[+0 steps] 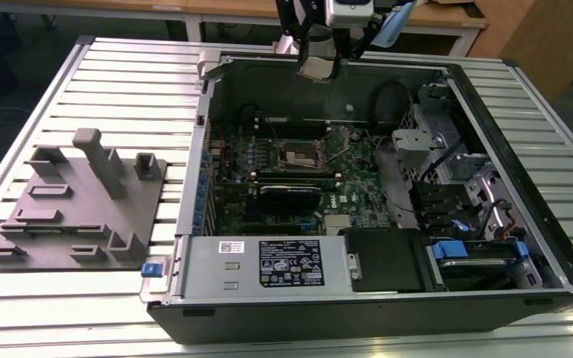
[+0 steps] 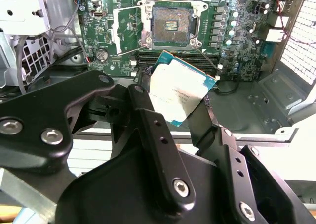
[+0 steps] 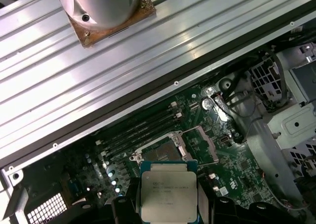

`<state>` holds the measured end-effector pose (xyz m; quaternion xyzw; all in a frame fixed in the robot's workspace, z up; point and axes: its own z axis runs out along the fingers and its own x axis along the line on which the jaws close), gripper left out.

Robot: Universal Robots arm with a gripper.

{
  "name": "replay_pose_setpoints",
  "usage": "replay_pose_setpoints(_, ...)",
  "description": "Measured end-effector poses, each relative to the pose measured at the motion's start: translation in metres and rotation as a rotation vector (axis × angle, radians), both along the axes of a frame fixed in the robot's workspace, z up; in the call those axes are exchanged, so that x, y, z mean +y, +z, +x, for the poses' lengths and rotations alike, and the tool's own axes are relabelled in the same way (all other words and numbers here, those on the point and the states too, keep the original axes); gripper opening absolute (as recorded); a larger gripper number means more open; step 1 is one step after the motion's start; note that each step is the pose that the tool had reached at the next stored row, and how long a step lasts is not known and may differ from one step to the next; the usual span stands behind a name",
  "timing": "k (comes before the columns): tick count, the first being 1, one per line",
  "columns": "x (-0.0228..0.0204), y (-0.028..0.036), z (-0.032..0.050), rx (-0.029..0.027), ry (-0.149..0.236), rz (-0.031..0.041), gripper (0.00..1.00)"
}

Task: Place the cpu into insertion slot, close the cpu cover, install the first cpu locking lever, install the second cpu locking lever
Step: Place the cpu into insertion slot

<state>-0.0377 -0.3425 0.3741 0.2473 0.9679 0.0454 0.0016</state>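
Exterior view: cpu (image 1: 318,69) high over case (image 1: 386,317); insertion slot (image 1: 301,155) at 6 o'clock, well apart. Second wrist view: fingers (image 2: 148,125) clamped on cpu.

Arm (image 1: 349,10) drops in from the top edge of the exterior view, wrist pointing pretty much straight down, and the gripper (image 1: 318,66) hangs in the air at the end of it. In the second wrist view the gripper (image 2: 175,105) has its two black fingers (image 2: 148,122) clamped on opposite edges of the cpu (image 2: 180,90), with the chip sitting a bit tilted. Same deal in the first wrist view: gripper (image 3: 169,206) pinching the cpu (image 3: 169,192) from both sides.
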Motion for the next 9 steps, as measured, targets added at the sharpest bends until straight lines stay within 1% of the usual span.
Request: replay_pose_setpoints(9,0.0,0.0,0.0,0.0,-0.012,0.0,0.54)
